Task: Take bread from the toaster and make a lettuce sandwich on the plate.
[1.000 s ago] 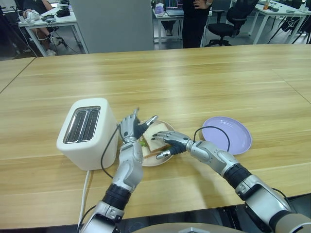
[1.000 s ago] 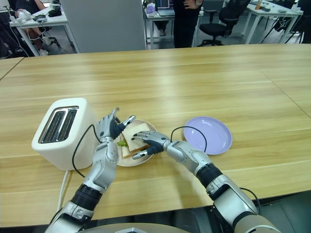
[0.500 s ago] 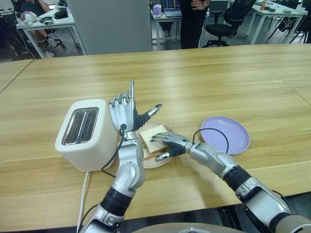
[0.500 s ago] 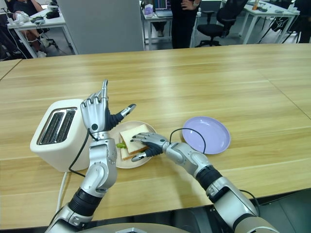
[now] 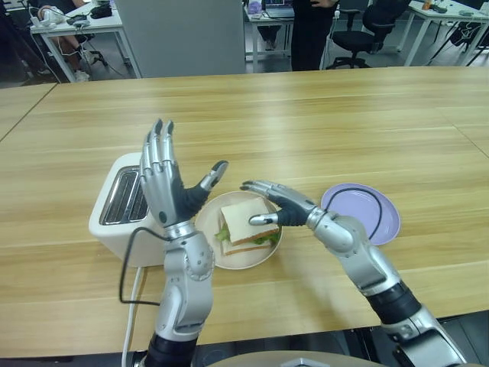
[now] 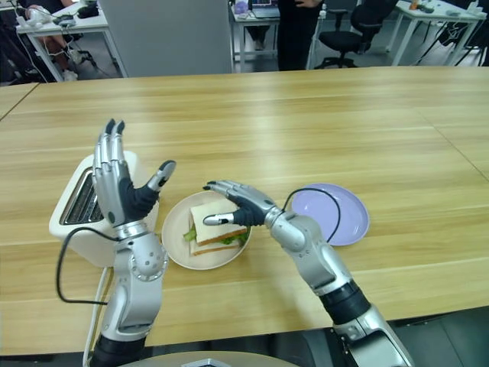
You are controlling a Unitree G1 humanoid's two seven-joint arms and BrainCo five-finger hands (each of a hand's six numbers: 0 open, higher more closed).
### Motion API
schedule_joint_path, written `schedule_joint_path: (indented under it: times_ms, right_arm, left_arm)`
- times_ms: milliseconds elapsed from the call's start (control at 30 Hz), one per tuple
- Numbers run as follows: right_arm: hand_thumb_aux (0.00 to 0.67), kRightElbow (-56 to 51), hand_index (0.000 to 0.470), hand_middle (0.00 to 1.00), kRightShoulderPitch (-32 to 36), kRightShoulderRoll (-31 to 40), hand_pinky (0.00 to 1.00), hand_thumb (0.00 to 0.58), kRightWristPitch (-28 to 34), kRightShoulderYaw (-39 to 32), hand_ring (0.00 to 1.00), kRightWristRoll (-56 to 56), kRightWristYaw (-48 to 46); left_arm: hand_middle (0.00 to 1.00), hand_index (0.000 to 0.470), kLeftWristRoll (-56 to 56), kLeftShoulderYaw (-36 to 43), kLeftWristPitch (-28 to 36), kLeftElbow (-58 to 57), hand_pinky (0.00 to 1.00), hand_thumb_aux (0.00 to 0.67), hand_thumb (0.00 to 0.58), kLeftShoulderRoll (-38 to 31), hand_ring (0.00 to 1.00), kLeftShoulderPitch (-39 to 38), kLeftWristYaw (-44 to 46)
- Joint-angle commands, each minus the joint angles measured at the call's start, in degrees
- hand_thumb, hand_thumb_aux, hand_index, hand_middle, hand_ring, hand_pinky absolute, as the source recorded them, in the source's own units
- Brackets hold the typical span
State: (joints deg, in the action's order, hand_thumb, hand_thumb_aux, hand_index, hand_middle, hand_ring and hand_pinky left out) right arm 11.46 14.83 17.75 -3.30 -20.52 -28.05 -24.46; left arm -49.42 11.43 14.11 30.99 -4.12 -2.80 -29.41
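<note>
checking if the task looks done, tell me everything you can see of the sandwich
The sandwich is assembled: two slices of pale white bread with brown crust, stacked roughly square, with green lettuce peeking out at its left and near edges. It lies flat in the middle of the round beige plate. The right hand hovers open over its right edge; no fingertip touches the top slice.

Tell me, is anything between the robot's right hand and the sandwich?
No, nothing visible. The right hand hangs open well above the sandwich, which lies on the plate; the left hand is raised off to the side.
</note>
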Motion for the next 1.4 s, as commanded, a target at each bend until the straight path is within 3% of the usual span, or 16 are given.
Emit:
schedule_joint_path:
  times_ms: [33,67,100,133,167,200,233,267,400,533,700,1133,1267,1400]
  right_arm:
    - [0.0,6.79,0.0,0.0,-5.11,-0.18,0.0,0.0,4.47,5.23,0.0,9.85,-2.97]
    - [0.0,7.98,0.0,0.0,-6.98,-0.44,0.0,0.0,5.46,6.16,0.0,13.57,-4.21]
    - [0.0,9.19,0.0,0.16,-9.25,-1.11,0.16,0.0,7.83,6.98,0.16,18.78,-6.16]
    - [0.0,10.29,0.0,0.22,-11.63,-1.84,0.22,0.0,10.93,7.72,0.22,23.94,-8.03]
    - [0.391,10.92,0.269,0.51,-14.06,-2.21,0.51,0.48,12.92,8.14,0.51,27.87,-9.42]
    - [0.391,11.23,0.269,0.51,-16.98,-2.18,0.51,0.48,13.93,8.21,0.51,30.88,-10.71]
    - [0.67,11.46,0.46,0.93,-19.8,-1.91,0.93,0.58,14.21,7.92,0.93,32.85,-11.77]
    - [0.67,11.75,0.46,1.0,-22.91,-1.36,1.0,0.58,12.65,7.31,1.0,34.15,-12.71]
    - [0.67,11.17,0.46,1.0,-32.54,1.84,1.0,0.58,6.2,3.07,1.0,33.86,-15.48]
    - [0.67,3.61,0.46,1.0,-33.25,2.94,1.0,0.58,3.22,-0.72,1.0,29.15,-14.06]
    - [0.67,-5.26,0.46,1.0,-29.27,1.7,1.0,0.58,3.31,-3.58,1.0,23.91,-10.9]
    - [0.67,-21.98,0.46,1.0,-19.92,-3.86,1.0,0.58,3.62,-6.42,1.0,18.14,-4.81]
    - [0.67,-30.28,0.46,1.0,-13.47,-6.78,1.0,0.58,4.88,-6.29,1.0,16.14,-1.36]
    - [0.67,-48.12,0.46,1.0,-1.66,-11.75,1.0,0.58,4.67,-4.71,1.0,14.31,5.71]
  left_arm:
    - [0.0,0.0,13.24,-0.61,-8.46,2.9,0.0,0.0,0.0,0.51,0.0,-5.48,4.59]
    - [0.0,0.0,17.56,-0.26,-10.74,2.95,0.0,0.0,0.0,0.37,0.0,-7.43,6.84]
    - [0.0,0.0,22.47,0.2,-12.94,2.86,0.0,0.0,0.0,0.34,0.0,-9.55,9.42]
    - [0.0,0.0,28.11,1.17,-14.43,2.51,0.0,0.0,0.0,0.02,0.0,-11.75,13.32]
    - [0.33,0.0,33.08,2.92,-14.87,1.87,0.33,0.0,0.0,-0.8,0.33,-14.05,17.86]
    - [0.33,0.0,35.77,4.78,-17.65,0.92,0.33,0.0,0.0,-2.36,0.33,-16.74,20.74]
    - [1.0,0.46,38.2,6.37,-18.76,0.15,1.0,0.67,0.58,-3.55,1.0,-19.5,23.54]
    - [1.0,0.46,39.35,8.38,-19.95,-0.73,1.0,0.67,0.58,-5.39,1.0,-22.27,26.19]
    - [1.0,0.46,41.04,13.21,-23.38,-3.42,1.0,0.67,0.58,-12.03,1.0,-30.81,33.38]
    - [1.0,0.46,43.63,12.22,-22.93,-9.17,1.0,0.67,0.58,-14.82,1.0,-33.58,37.15]
    - [1.0,0.46,42.08,10.18,-18.66,-15.49,1.0,0.67,0.58,-15.94,1.0,-32.07,38.73]
    - [1.0,0.46,36.48,3.64,-9.5,-25.29,1.0,0.67,0.58,-9.37,1.0,-21.26,31.11]
    - [1.0,0.46,34.31,4.58,-8.98,-31.85,1.0,0.67,0.58,-7.12,1.0,-14.52,29.75]
    - [1.0,0.46,31.95,4.48,-10.55,-47.25,1.0,0.67,0.58,-5.14,1.0,-2.59,26.88]
